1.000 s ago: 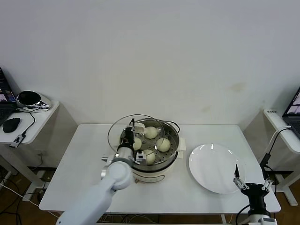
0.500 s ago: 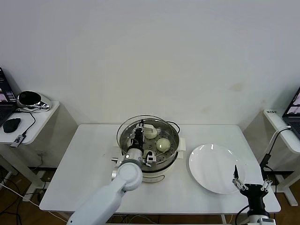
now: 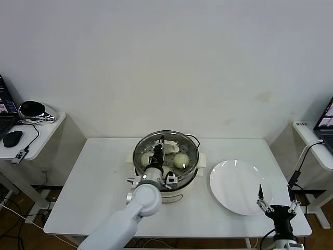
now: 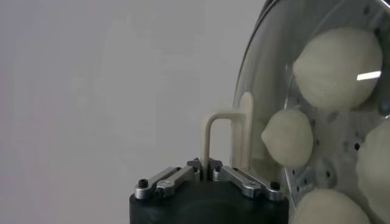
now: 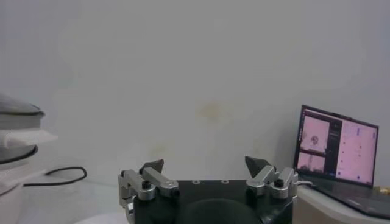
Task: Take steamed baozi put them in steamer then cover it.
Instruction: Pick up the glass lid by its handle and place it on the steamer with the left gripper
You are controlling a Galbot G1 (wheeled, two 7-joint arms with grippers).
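Head view: the left gripper [image 3: 162, 144] is carrying the lid [image 3: 166, 151] rightward until it is sitting squarely over the steamer [image 3: 188, 179]; covering is nearly finished. Beside the plate, the right gripper [image 3: 274, 202] is idling, jaws spread.

Left wrist view: the fingers are pinching the lid's handle [image 4: 228, 141], baozi [image 4: 288, 138] showing through the glass.

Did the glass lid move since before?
Yes. The lid, held by the left gripper, slid right across the steamer, toward the plate, and now covers it.
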